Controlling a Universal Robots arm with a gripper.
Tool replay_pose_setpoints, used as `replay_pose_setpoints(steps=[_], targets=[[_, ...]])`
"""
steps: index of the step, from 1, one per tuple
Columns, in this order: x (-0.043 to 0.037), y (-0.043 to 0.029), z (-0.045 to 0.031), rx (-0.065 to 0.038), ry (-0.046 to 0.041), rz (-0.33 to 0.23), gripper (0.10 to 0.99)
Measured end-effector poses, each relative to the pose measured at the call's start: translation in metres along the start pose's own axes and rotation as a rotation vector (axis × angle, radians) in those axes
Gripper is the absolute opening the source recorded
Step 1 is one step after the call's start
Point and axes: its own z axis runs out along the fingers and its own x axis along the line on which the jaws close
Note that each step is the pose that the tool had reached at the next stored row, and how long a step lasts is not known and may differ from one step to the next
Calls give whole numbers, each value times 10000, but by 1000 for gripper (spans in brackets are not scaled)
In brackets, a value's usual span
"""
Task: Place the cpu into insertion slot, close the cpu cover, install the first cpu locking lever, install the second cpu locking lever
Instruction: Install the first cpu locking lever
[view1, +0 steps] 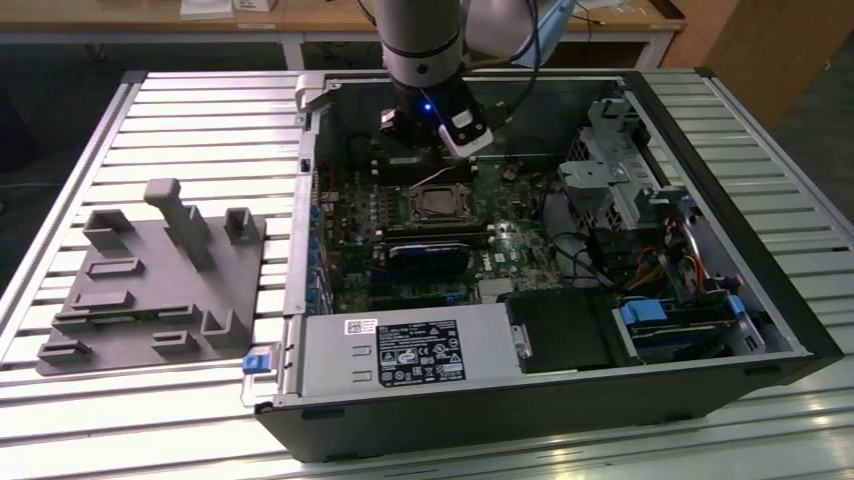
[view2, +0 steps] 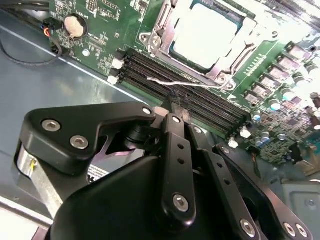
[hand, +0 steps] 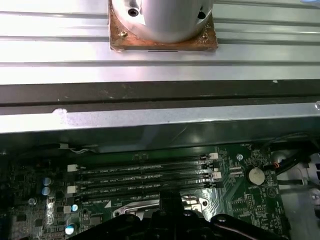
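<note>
cpu is seated on the green board under the cpu cover. tool looks pinched shut and empty, right by the locking lever. that thin wire's probably stiff and springy, so i'd grab its free end.

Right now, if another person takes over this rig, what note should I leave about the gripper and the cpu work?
Gripper: low over the board, its tip right beside a thin lever that runs between the slot and the memory slots. It grips nothing.
Cpu: seated in the slot, with the cover down around it.
Done: cpu placed, cover closed.
Left: the two levers. I cannot tell whether either is latched.
</note>
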Motion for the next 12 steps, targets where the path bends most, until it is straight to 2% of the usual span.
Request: replay_pose_setpoints(steps=[5,12], targets=[[10,-20,63,-59,-4,41,106],[20,-42,131,-29,-91,321,106]])
